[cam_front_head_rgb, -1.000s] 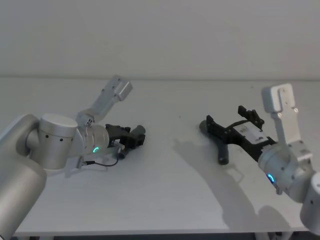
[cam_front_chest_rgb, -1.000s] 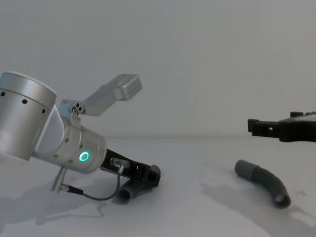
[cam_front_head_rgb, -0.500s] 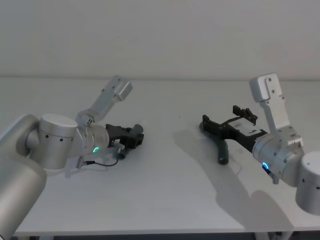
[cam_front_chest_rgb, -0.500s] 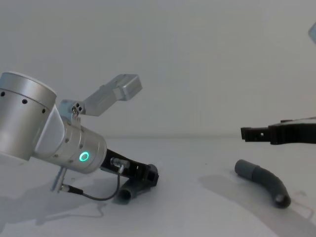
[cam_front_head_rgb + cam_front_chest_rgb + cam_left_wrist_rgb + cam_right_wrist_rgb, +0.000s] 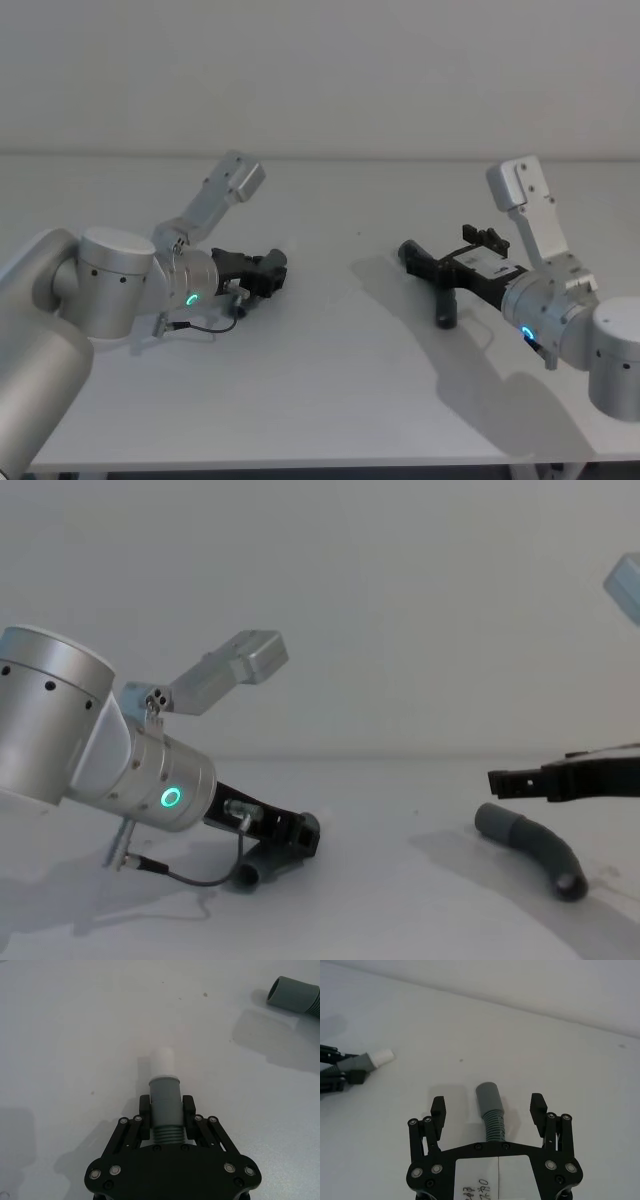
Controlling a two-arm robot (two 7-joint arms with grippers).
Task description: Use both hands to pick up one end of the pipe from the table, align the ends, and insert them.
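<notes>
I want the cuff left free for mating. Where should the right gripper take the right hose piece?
On the ribbed stretch just behind the cuff, coming down from above. The right hose piece lies flat on the table, and the open right gripper hovers over it there, a finger to each side.

Dim even light; soft shadows on table [image 5: 330,400].

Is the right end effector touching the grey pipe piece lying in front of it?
Apart. The right wrist view shows the right end effector open, its fingers standing clear on either side of the pipe piece, with a plain gap on each side.
</notes>
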